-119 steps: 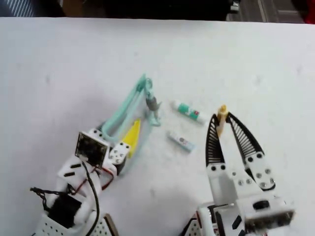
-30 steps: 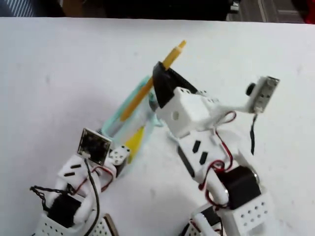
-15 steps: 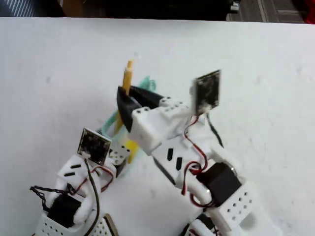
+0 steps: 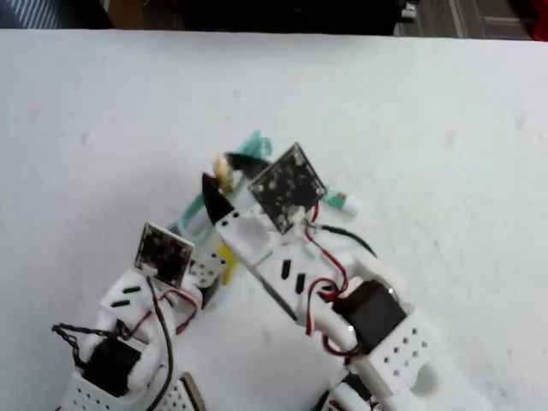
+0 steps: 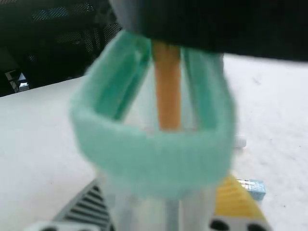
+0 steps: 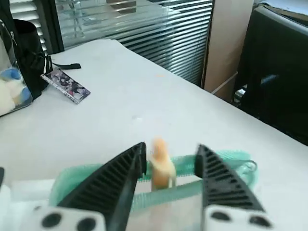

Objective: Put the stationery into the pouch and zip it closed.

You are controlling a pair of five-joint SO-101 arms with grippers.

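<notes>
Pouch (image 5: pixel 149 163) lies on the table with its mouth gaping, its near end pinched by the left gripper (image 4: pixel 214 261); an orange pencil (image 6: pixel 161 163) stands in that mouth between the right gripper's (image 6: pixel 171 148) spread fingers; a white-and-green tube (image 4: pixel 341 202) lies beside the pouch's far end

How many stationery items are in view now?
3. The orange pencil sits in the mouth of the mint-green fabric pouch, a green-and-white tube lies on the white table, and a small pale-blue stick lies near the pouch. Others may be hidden.
</notes>
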